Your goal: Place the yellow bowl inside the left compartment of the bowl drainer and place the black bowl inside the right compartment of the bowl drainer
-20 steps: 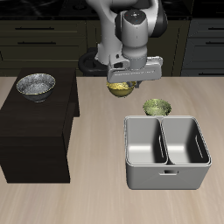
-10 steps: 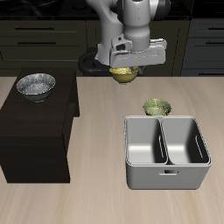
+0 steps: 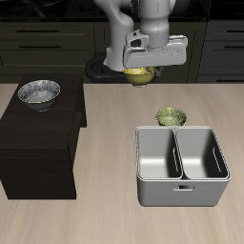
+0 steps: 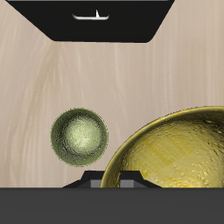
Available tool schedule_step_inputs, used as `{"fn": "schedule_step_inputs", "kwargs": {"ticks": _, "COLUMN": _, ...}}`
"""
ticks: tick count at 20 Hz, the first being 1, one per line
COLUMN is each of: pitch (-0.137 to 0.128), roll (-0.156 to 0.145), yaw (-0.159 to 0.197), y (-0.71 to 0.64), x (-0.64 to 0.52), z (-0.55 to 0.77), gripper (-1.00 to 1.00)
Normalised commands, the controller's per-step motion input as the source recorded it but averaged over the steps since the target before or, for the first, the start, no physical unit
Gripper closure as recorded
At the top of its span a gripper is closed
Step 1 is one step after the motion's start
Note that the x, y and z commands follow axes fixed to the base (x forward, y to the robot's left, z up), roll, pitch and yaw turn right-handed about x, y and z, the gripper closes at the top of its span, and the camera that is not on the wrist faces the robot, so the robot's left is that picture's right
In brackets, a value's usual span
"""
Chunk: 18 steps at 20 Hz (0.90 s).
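We find the tool (image 3: pixel 139 71) clenched on the yellow bowl (image 3: pixel 139 77), which hangs clear above the surface (image 3: pixel 105 214), farther back than the bowl drainer (image 3: pixel 181 167); in the wrist view the bowl's rim (image 4: pixel 175 149) sits hard against the tool body, so we judge the grasp is on the rim. The step in hand is the carry of the yellow bowl toward the drainer's left compartment. Both wells of the drainer are bare. An olive-green bowl (image 3: pixel 170 117) stands on the surface just behind the drainer's back wall, and we note it lies near the path. The black bowl (image 3: pixel 38 93) rests untouched on the dark cabinet (image 3: pixel 38 143), well apart from the drainer. The next move, in our judgement, calls for travel toward the surface's front edge, passing above the olive-green bowl, then a lowering into the correct well before release
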Motion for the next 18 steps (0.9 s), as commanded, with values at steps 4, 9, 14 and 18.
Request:
{"fn": "schedule_step_inputs", "kwargs": {"ticks": 4, "pitch": -0.012, "roll": -0.021, "yaw": -0.015, "y": 0.12, "x": 0.28, "z": 0.23, "gripper": 1.00}}
{"fn": "schedule_step_inputs", "kwargs": {"ticks": 9, "pitch": 0.019, "roll": 0.003, "yaw": -0.008, "y": 0.20, "x": 0.32, "z": 0.13, "gripper": 1.00}}
{"fn": "schedule_step_inputs", "kwargs": {"ticks": 14, "pitch": 0.005, "roll": 0.000, "yaw": -0.010, "y": 0.21, "x": 0.39, "z": 0.15, "gripper": 1.00}}
{"fn": "schedule_step_inputs", "kwargs": {"ticks": 18, "pitch": 0.023, "roll": -0.007, "yaw": -0.031, "y": 0.18, "x": 0.56, "z": 0.20, "gripper": 1.00}}
